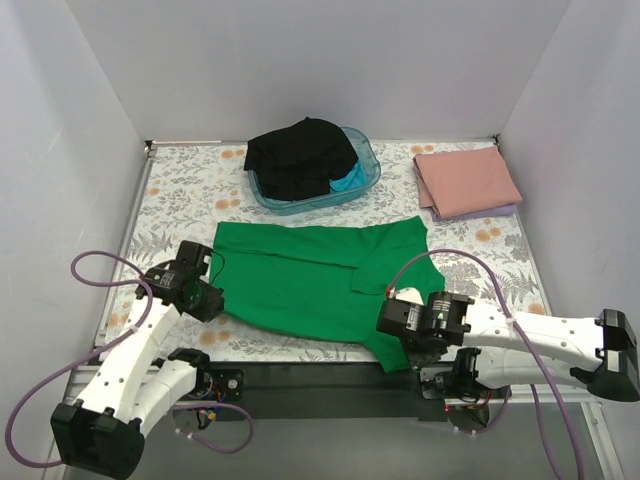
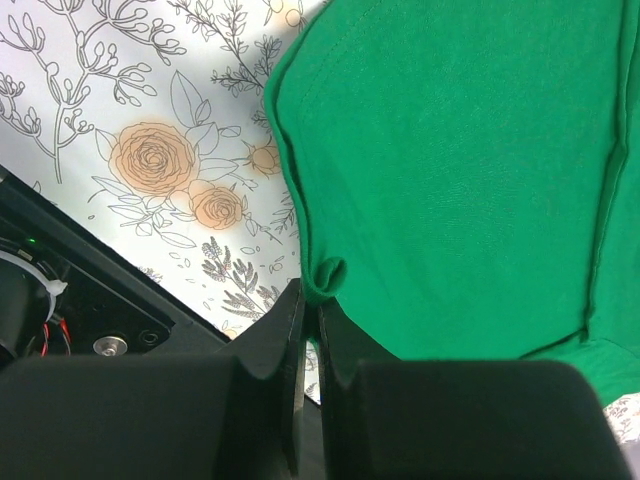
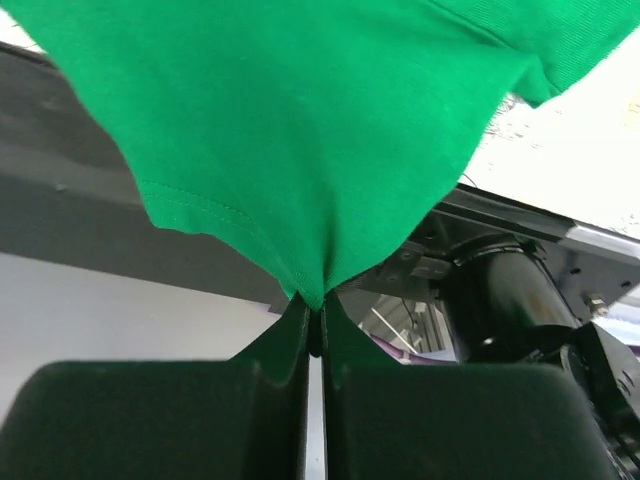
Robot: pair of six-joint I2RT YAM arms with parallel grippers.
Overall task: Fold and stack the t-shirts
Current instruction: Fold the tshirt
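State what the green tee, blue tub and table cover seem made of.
Green tee: soft matte knit, likely cotton jersey; it drapes, puckers and shows stitched hems. Blue tub: glossy translucent plastic, contents showing through. Table cover: flat printed sheet, cloth or vinyl, cannot tell.

White arm links point(image 1: 130, 360), black joints point(image 1: 620, 355), purple cables point(image 1: 95, 254), black fingers point(image 2: 270, 340)

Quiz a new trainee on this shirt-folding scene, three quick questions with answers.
1. True or false: the left pincer and the right pincer are both shut on the bright green fabric t-shirt.
2. The crumpled black fabric t-shirt lies: A) in the translucent blue plastic tub; B) on the green t-shirt; C) in a pincer.
3. Fill in: the folded dusty pink fabric t-shirt lies at the far ____ corner.
Key: 1 true; 2 A; 3 right.
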